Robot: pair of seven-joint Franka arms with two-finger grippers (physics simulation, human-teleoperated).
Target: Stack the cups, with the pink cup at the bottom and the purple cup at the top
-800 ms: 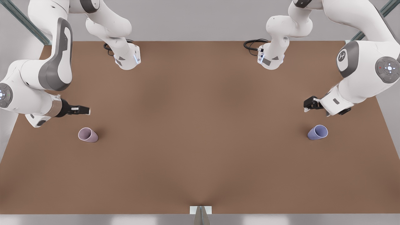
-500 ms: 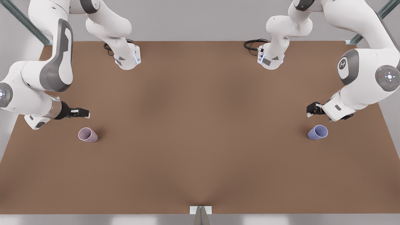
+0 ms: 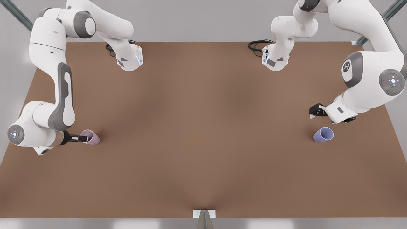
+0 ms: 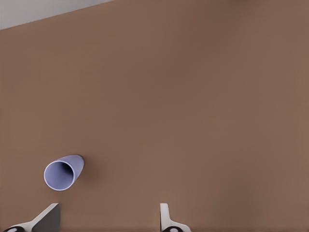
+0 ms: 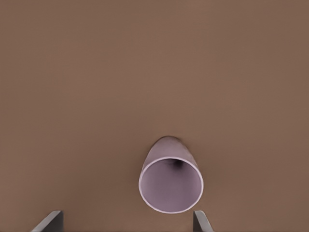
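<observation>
my right gripper [image 3: 83, 138], fingers spread, hangs over the pale pink tapered cup [image 3: 90, 137]. i should centre before closing. my left gripper [image 3: 313, 112], open, waits near the lavender tapered cup [image 3: 323, 135].

Legible text, labels, brands, numbers: none. One mark only: a small white emblem [image 3: 347, 66] on the grey joint cover of the arm at the front view's right, its form too small to read as letters. The cups, the table and the grippers carry no readable writing in the front view or in either wrist view.
</observation>
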